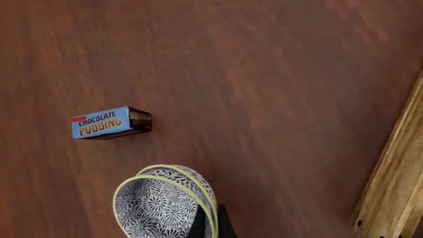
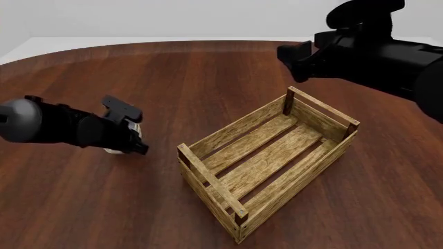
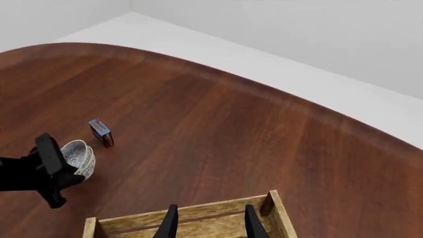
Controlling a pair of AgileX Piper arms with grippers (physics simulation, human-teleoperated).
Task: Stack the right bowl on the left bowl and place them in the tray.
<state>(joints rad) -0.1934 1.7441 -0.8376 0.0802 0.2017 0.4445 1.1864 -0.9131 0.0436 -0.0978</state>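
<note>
Two white bowls with black floral pattern and yellow-green rims [image 1: 165, 203] are nested one inside the other and tilted on edge. My left gripper [image 2: 137, 139] is shut on their rim; one dark finger [image 1: 223, 225] shows against it. In the front view only a sliver of the bowls [image 2: 136, 129] shows past that gripper, left of the tray [image 2: 270, 161]. The tray is a light-wood slatted crate with nothing in it. My right gripper [image 3: 211, 222] hangs open above the tray's far end [image 3: 198, 215], holding nothing.
A small blue and red chocolate pudding box [image 1: 111, 122] lies on the brown table just beyond the bowls, also seen from the right wrist [image 3: 100, 132]. The right arm [image 2: 374, 52] reaches in high at the right. The table's far edge curves behind.
</note>
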